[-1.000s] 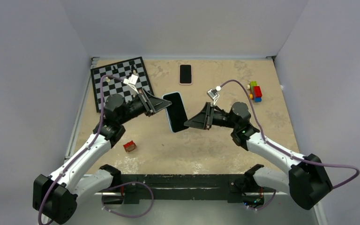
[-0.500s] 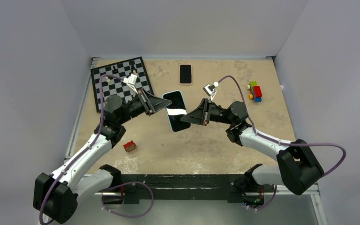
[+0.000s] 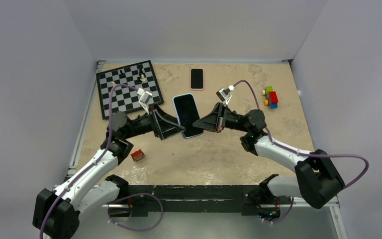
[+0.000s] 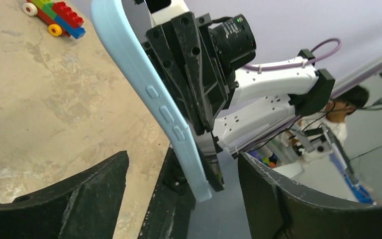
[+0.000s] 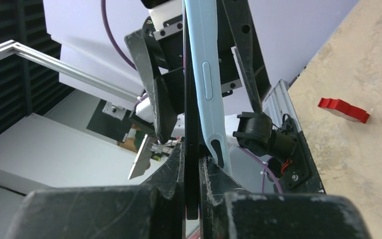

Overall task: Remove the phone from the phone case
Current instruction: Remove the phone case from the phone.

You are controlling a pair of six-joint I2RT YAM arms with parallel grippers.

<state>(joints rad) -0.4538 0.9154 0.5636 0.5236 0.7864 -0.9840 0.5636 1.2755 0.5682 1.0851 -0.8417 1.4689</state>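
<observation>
Left hand (image 3: 178, 130) has opened and moved level; right hand (image 3: 198, 124) pinches phone (image 3: 187, 113).

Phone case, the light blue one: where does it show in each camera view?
Top external: phone case near picture centre.
Left wrist: curved strip, upper left to bottom centre.
Right wrist: upright strip, top centre.
Shared landmark: red block, in top external and right wrist.

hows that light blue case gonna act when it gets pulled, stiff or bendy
Probably bendy: in the left wrist view the case bows along its length instead of lying straight. It likely peels rather than snaps, since in the right wrist view one corner stands clear of the phone pinched in the right end effector.
</observation>
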